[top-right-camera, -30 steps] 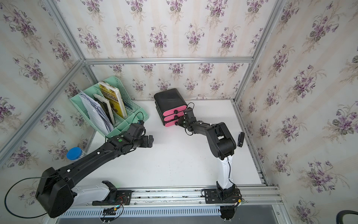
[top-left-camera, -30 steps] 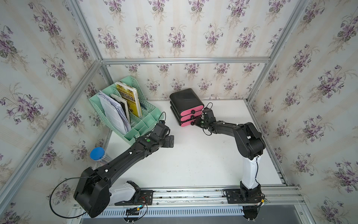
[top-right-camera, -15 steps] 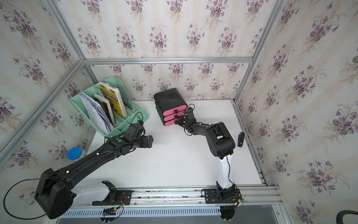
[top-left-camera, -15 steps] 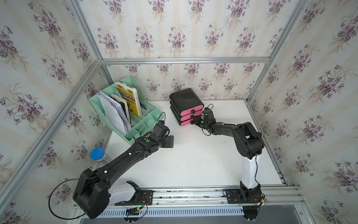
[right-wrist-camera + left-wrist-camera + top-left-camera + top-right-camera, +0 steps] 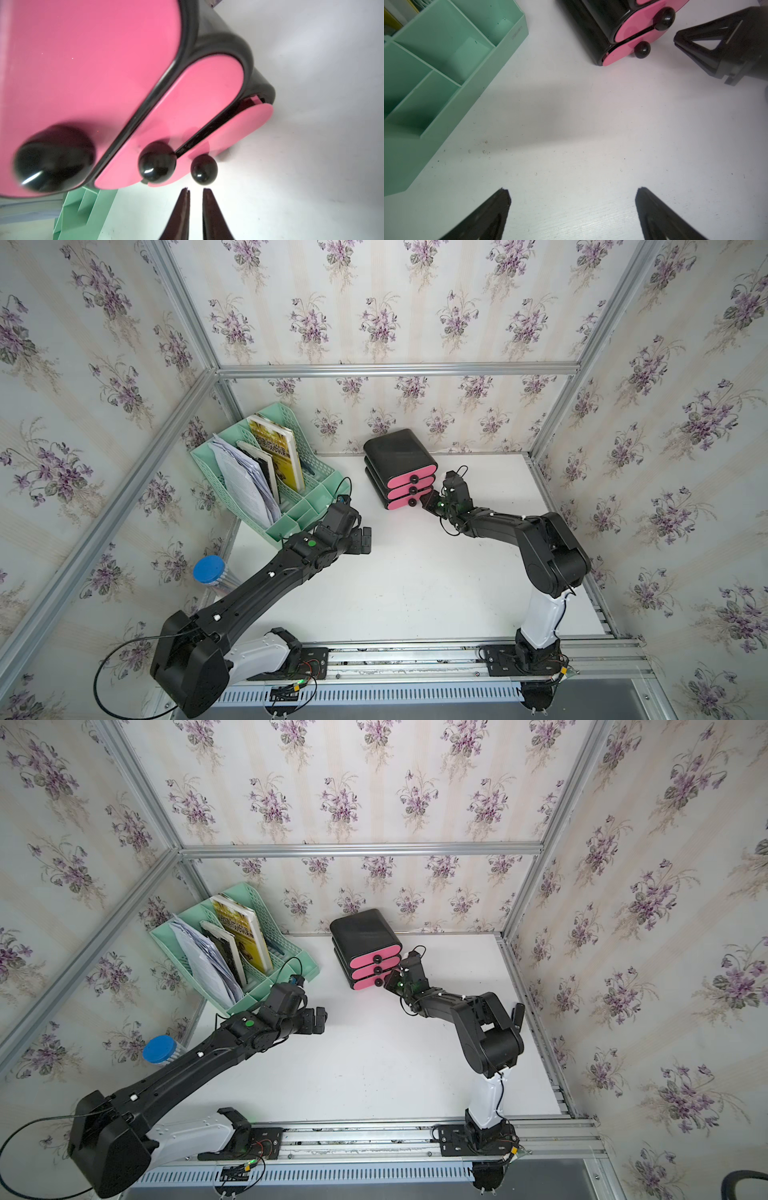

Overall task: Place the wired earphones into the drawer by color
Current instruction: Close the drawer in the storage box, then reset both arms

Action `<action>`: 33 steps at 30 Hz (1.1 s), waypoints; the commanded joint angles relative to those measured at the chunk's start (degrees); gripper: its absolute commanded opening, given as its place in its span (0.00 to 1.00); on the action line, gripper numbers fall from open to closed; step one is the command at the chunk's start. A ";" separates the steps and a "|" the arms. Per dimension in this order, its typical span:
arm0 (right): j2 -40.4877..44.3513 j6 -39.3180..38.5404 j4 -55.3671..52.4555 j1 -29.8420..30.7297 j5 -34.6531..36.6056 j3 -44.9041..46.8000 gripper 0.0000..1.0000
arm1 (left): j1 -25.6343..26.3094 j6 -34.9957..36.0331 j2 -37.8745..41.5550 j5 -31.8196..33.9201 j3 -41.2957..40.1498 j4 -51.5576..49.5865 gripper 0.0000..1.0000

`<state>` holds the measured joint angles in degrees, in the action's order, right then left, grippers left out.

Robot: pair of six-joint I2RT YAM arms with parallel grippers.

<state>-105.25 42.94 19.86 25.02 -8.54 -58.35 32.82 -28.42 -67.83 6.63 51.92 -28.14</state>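
No wired earphones show in any view. The drawer unit (image 5: pixel 399 450) (image 5: pixel 363 928) is black with three pink fronts and black knobs, at the back of the table. Its lowest drawer (image 5: pixel 245 122) stands slightly ajar. My right gripper (image 5: pixel 196 190) (image 5: pixel 424 502) (image 5: pixel 388 982) is shut to a thin slit with nothing in it. Its tips sit just short of the lowest knob (image 5: pixel 204 172), without touching it. My left gripper (image 5: pixel 573 190) (image 5: pixel 365 540) (image 5: pixel 320 1020) hangs wide open and empty over bare table, in front of the drawer unit (image 5: pixel 591 31).
A mint green file organizer (image 5: pixel 291 526) (image 5: pixel 467 68) with books and papers stands at the back left, close to my left wrist. A blue-capped container (image 5: pixel 209 569) sits off the table's left edge. Papered walls and metal framing close in three sides.
My right gripper has edged up and away from the lowest drawer's knob. The left arm has risen slightly.
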 commanded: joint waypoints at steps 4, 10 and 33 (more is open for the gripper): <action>12.68 -6.55 -4.07 -1.78 3.68 7.46 0.20 | -0.12 2.45 4.06 4.89 0.77 -0.64 0.99; 27.18 -16.03 -8.60 -1.89 10.64 13.43 0.32 | -0.12 5.95 10.52 14.49 -1.02 1.52 0.99; 45.88 -36.05 5.75 -2.47 33.26 32.51 1.00 | -24.89 30.06 16.19 7.05 -25.48 37.75 0.99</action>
<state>-59.35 7.51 19.11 22.74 23.57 -26.79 11.51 0.71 -50.43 22.52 27.83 2.42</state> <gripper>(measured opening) 0.998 0.988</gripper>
